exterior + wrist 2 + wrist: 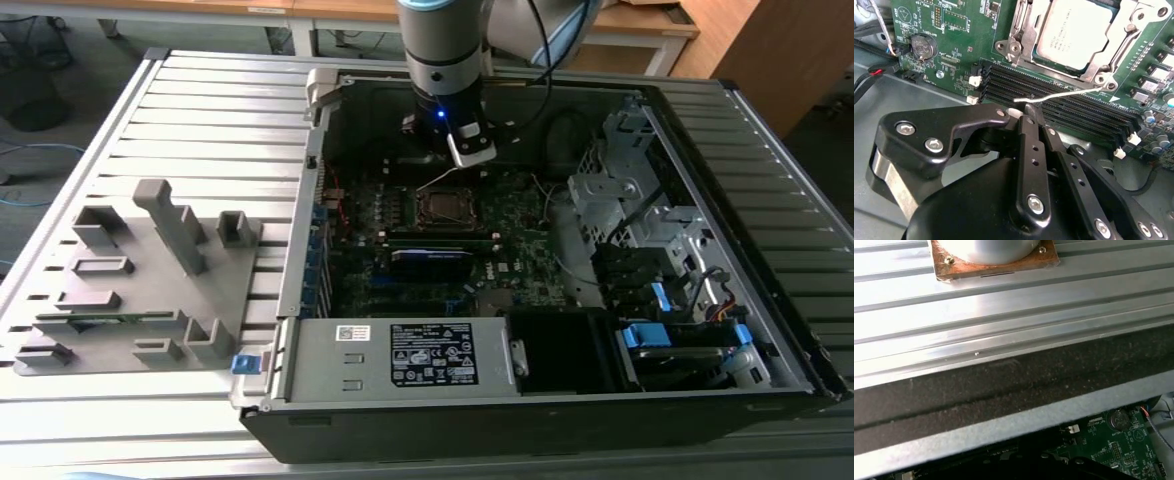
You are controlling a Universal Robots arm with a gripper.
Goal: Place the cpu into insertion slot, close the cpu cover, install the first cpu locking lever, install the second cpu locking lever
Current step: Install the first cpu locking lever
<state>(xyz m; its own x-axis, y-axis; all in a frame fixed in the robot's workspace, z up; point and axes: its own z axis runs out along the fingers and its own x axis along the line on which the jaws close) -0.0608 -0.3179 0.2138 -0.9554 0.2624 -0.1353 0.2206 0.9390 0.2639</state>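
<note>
Claw (1026, 113) pressed together at lever (1064, 94) tip, cpu (1074, 30) under cpu cover (1126, 30) (second wrist view); exterior view: pc case (534, 425).

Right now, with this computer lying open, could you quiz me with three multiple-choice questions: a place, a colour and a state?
1. Where is the silver chip?
A. on the floor
B. in a person's hand
C. in the square socket on the circuit board

2. What colour is the circuit board?
A. green
B. red
C. white

3. The thin wire lever by the chip is:
A. snapped in two
B. sticking out loose over the long black slots
C. hooked flat down

Answers: C, the second wrist view shows it seated inside the metal frame; A, the board is green in both wrist views; B, its hooked tip hangs free above the slots.
</note>
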